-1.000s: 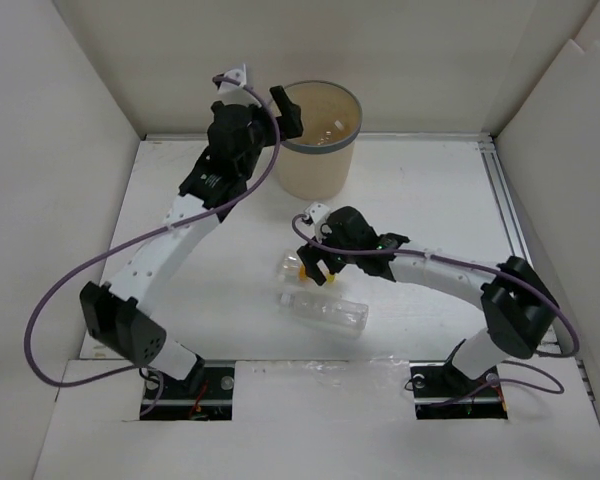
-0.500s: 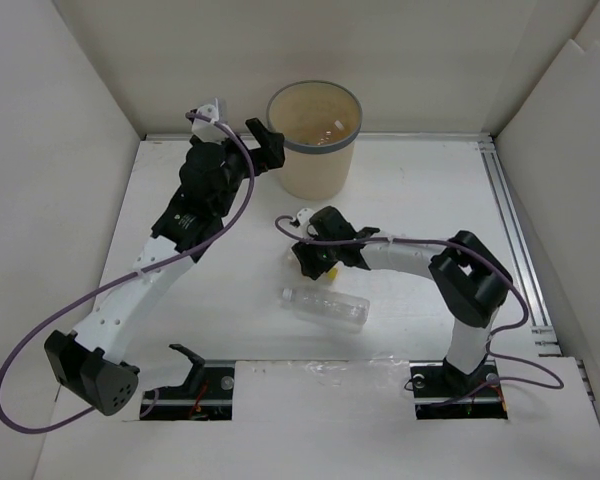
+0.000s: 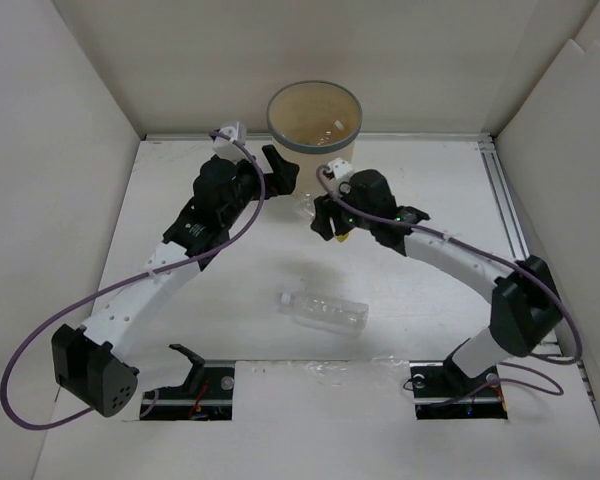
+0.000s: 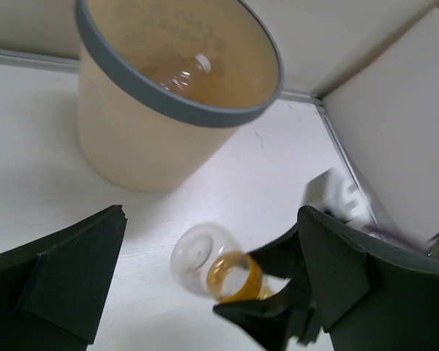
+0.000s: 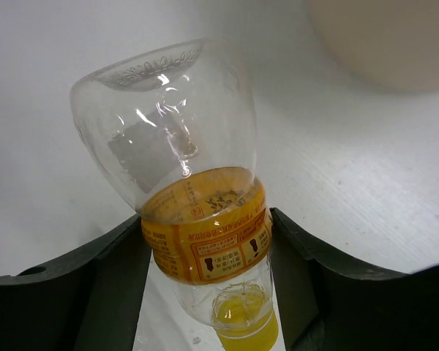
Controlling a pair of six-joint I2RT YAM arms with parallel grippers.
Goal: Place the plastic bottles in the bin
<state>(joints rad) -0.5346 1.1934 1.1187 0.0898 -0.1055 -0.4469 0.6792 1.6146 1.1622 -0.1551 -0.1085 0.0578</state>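
White walls (image 3: pixel 70 200) box in the table (image 3: pixel 430 190). The bin (image 4: pixel 172 108) stands upright at the far middle, and one bottle (image 4: pixel 196 66) lies in it. A big bottle (image 3: pixel 326 311) with no label lies on its side in the near middle, well apart from both grippers. Its long axis runs roughly left to right and its cap is at the left end.

The left gripper (image 3: pixel 282 172) hangs just beside the bin's near-left wall. Its jaws are spread wide and hold nothing, and they sit close to the left of the right arm's load. A purple cable (image 3: pixel 40 330) loops out from each arm.

The right arm rises from its base at the near right. Its elbow is out to the right and its forearm slants far-left, which puts the right gripper (image 5: pixel 208 245) just on the near side of the bin. The left arm stretches from the near left, with its forearm angled far-right toward the bin.

The right gripper is clamped on a small bottle (image 5: pixel 172 139), with one finger on each side of its orange-yellow label. The bottle's long axis runs across the fingers. Its yellow cap is on the near side and its clear base points outward, toward the left gripper. The bottle is near the bin's wall, outside it.
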